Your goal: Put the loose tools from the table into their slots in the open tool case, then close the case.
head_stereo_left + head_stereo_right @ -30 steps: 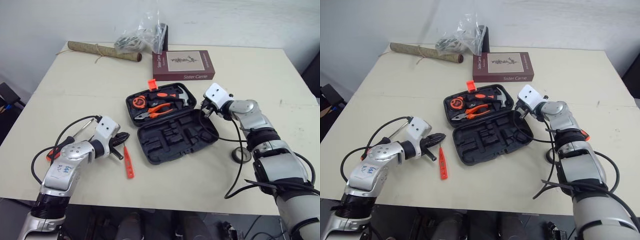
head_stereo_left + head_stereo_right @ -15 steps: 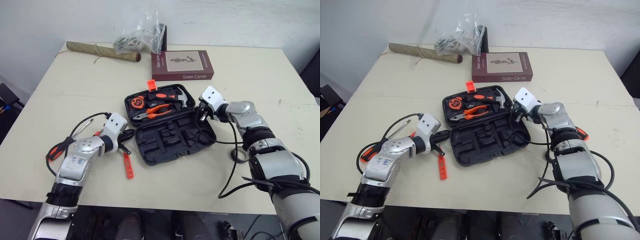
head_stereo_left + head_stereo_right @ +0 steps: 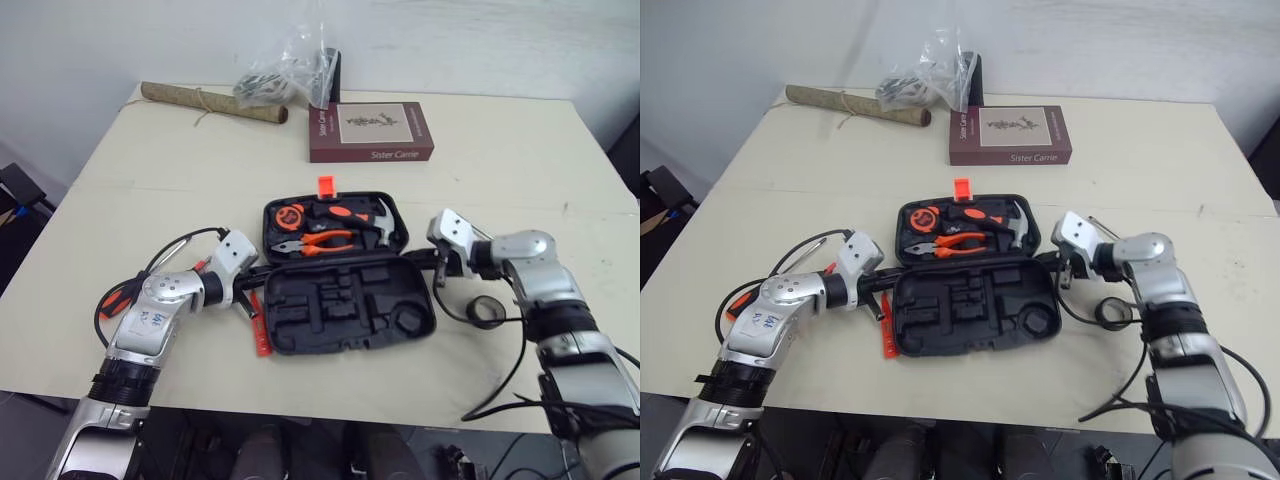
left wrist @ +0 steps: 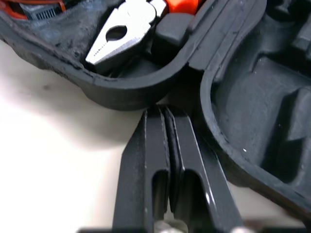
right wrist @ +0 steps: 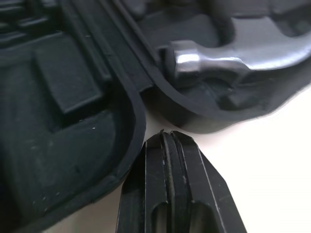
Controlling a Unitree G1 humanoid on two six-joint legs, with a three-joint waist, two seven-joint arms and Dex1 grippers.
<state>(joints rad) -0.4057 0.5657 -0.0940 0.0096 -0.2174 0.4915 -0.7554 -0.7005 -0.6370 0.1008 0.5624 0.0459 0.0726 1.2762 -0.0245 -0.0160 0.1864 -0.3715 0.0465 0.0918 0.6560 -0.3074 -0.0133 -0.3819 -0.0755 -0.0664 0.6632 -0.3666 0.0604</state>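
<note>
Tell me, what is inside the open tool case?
The far half of the case holds a tape measure, orange pliers and a hammer. The near half shows bare slots. Anything under them is covered.

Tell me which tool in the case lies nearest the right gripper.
The hammer: its steel head sits at the case's right end, beside the right gripper; the pliers and tape measure lie farther left.
</note>
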